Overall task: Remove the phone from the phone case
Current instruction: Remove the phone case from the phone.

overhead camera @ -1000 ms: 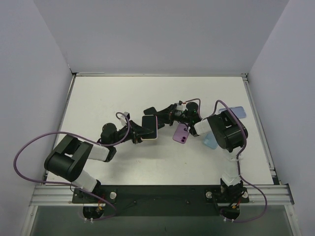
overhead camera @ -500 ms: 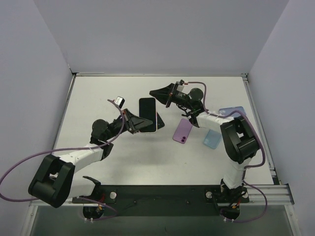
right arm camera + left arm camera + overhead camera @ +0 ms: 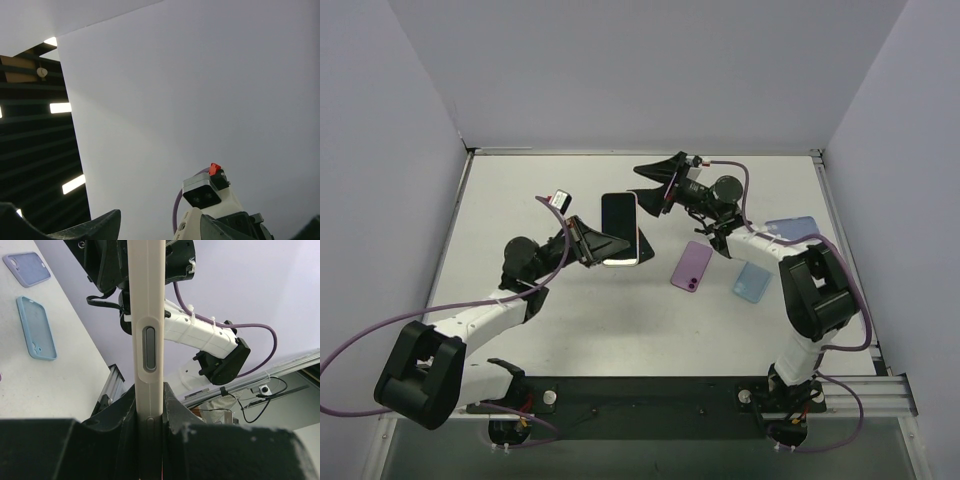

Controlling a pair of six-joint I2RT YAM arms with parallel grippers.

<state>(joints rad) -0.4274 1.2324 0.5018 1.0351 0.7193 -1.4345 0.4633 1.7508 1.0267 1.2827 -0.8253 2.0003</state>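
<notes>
Two tools in play. I hold the left tool [image 3: 590,245] clamped on the phone [image 3: 619,225], case [image 3: 150,290] on, above the worktop [image 3: 570,330] for access; right tool [image 3: 655,187], at its 1 o'clock, gapes released, grasping nothing.

A robotics lab cell: white table [image 3: 650,335] boxed by plain walls [image 3: 650,70], aluminium rail [image 3: 868,392] at its edge.

Overhead looks down on the white table [image 3: 570,335]; left wrist sees the held phone edge-on; right wrist faces a pale wall [image 3: 200,100].
</notes>
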